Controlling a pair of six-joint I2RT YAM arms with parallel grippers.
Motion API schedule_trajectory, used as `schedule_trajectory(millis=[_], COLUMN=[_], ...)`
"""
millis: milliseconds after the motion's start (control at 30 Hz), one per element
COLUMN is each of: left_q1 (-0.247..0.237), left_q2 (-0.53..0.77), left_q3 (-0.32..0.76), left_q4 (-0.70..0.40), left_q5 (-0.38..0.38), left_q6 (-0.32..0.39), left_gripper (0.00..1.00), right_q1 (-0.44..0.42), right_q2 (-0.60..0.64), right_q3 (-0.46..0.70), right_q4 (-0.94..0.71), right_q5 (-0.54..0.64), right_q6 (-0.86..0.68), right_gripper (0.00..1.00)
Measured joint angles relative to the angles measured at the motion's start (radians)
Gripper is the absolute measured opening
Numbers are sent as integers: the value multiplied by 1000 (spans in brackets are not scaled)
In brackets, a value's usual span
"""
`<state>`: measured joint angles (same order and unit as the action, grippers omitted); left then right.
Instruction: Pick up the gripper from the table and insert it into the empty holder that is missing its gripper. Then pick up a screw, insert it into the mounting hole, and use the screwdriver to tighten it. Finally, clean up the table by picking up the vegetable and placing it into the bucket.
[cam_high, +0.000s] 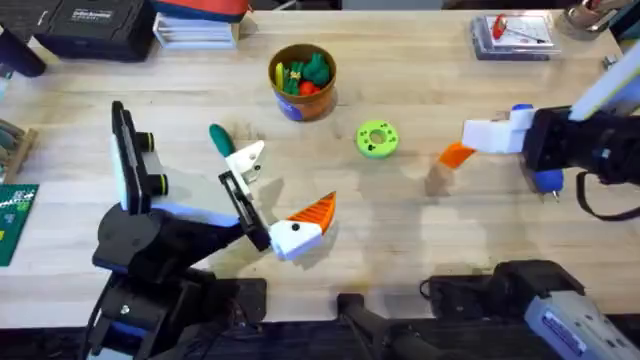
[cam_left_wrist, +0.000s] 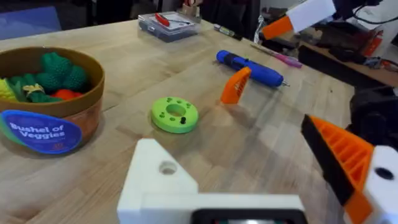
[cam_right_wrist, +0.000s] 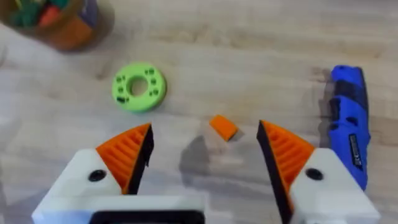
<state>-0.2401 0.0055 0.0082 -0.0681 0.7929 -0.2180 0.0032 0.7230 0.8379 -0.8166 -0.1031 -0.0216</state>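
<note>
The small orange gripper (cam_left_wrist: 235, 86) stands on the table beside the blue screwdriver (cam_left_wrist: 252, 67). In the right wrist view the orange gripper (cam_right_wrist: 222, 127) lies below and between my right gripper's (cam_right_wrist: 205, 155) open orange pads, with the screwdriver (cam_right_wrist: 348, 127) to one side. My left gripper (cam_high: 282, 185) is open. One of its white mounts carries an orange pad (cam_high: 318, 210); the other is the bare holder (cam_left_wrist: 161, 180) with its mounting hole showing. The dark-green vegetable (cam_high: 220, 138) lies just beyond the holder (cam_high: 246, 155). The bucket (cam_high: 302, 80) stands farther back, with toy foods inside.
A green ring-shaped disc (cam_high: 377, 138) lies between the bucket and my right gripper (cam_high: 457, 153). A clear box (cam_high: 512, 35) with red parts sits at the back right. Dark cases and stacked books line the back left, and a green board (cam_high: 12, 215) lies at the left edge.
</note>
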Motion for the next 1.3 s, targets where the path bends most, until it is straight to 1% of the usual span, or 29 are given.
schedule_trajectory(millis=[67,100,200,400,600,700,733,767,800,967,1033,1133,1167,1233,1267,1300], left_q1=[0,0,0,0,0,0,0,0,0,0,0,0,0,0,0,0], left_q2=[0,0,0,0,0,0,0,0,0,0,0,0,0,0,0,0], left_q3=[0,0,0,0,0,0,0,0,0,0,0,0,0,0,0,0], left_q4=[0,0,0,0,0,0,0,0,0,0,0,0,0,0,0,0], left_q5=[0,1,1,1,1,1,1,1,1,1,1,1,1,1,1,1], left_q6=[0,0,0,0,0,0,0,0,0,0,0,0,0,0,0,0], left_gripper=[986,986,986,986,986,986,986,986,986,986,986,986,986,986,986,986], right_q1=[0,0,0,0,0,0,0,0,2,2,3,9,14,14,14,15], right_q2=[54,157,248,347,445,500,555,572,613,649,658,670,673,673,673,673], right_q3=[30,95,145,157,158,158,158,158,158,158,158,158,158,158,158,158], right_q4=[-53,-128,-147,-150,-184,-180,-175,-169,-153,-140,-130,-126,-126,-126,-123,-121], right_q5=[-5,-11,-10,9,35,57,66,70,78,112,115,118,118,119,121,122], right_q6=[-42,-124,-207,-321,-531,-591,-635,-644,-664,-679,-682,-683,-684,-684,-688,-689], right_gripper=[993,994,994,994,993,988,914,888,813,791,746,644,501,344,204,84])
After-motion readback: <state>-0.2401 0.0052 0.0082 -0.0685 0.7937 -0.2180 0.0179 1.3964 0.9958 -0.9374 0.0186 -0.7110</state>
